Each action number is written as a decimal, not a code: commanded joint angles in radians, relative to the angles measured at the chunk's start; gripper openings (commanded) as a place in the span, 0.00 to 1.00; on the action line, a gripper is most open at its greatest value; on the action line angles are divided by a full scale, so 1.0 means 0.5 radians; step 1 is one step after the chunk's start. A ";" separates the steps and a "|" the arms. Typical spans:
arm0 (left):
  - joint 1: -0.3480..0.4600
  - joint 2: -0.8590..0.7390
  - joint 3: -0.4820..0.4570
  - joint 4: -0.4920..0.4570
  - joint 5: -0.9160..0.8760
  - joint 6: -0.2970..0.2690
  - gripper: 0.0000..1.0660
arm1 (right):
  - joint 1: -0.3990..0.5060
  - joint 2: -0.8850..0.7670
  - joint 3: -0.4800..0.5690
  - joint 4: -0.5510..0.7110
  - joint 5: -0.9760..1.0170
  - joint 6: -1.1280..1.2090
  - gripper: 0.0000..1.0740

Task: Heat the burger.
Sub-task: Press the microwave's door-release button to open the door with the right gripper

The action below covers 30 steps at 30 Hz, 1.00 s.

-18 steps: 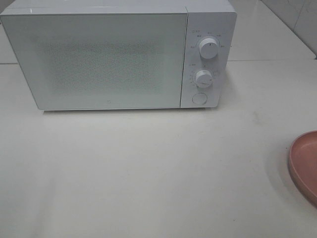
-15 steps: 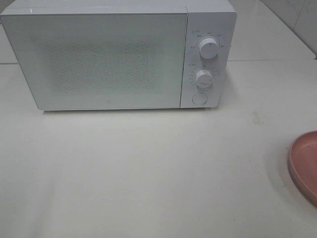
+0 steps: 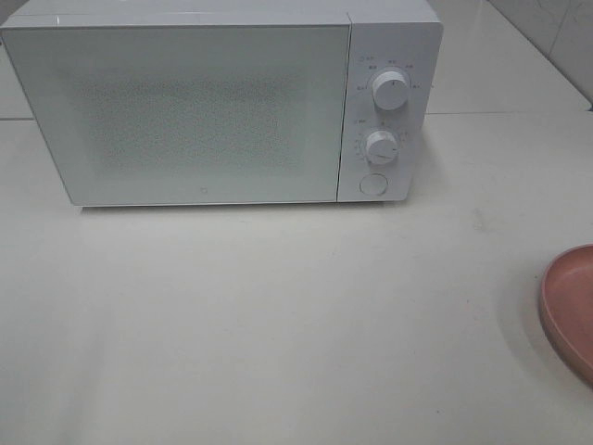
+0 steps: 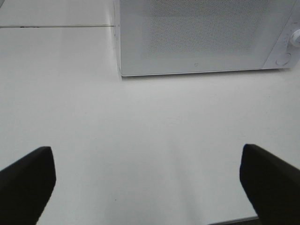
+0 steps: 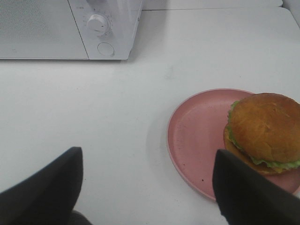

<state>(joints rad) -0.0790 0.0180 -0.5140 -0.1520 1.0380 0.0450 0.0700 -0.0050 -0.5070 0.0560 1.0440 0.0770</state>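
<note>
1. Microwave (image 3: 204,102), door shut, upper left of exterior high view.
2. Burger (image 5: 265,131) on pink plate (image 3: 567,308), at lower right edge.
3. White surface (image 3: 278,315); left gripper (image 4: 147,186) and right gripper (image 5: 150,187) spread apart, empty.

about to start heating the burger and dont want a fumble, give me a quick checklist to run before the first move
1. The microwave door open for loading: not ok, it is shut.
2. The round button unobstructed: ok.
3. Space behind that door free: cannot tell, the door hides it.
4. The burger resting whole on the pink plate: ok.
5. The left gripper open, holding nothing: ok.
6. The right gripper open, holding nothing: ok.
</note>
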 commanded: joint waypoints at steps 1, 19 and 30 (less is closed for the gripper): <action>-0.010 0.002 0.004 -0.010 -0.012 -0.008 0.94 | 0.004 -0.050 0.004 -0.008 -0.020 0.002 0.70; -0.010 0.002 0.004 -0.008 -0.012 -0.008 0.94 | 0.004 0.414 -0.108 0.010 -0.392 0.032 0.70; -0.010 0.002 0.004 -0.008 -0.012 -0.008 0.94 | 0.004 0.750 -0.108 0.010 -0.678 0.032 0.70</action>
<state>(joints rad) -0.0790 0.0180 -0.5140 -0.1520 1.0380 0.0450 0.0700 0.3670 -0.5530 0.0590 0.7270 0.0840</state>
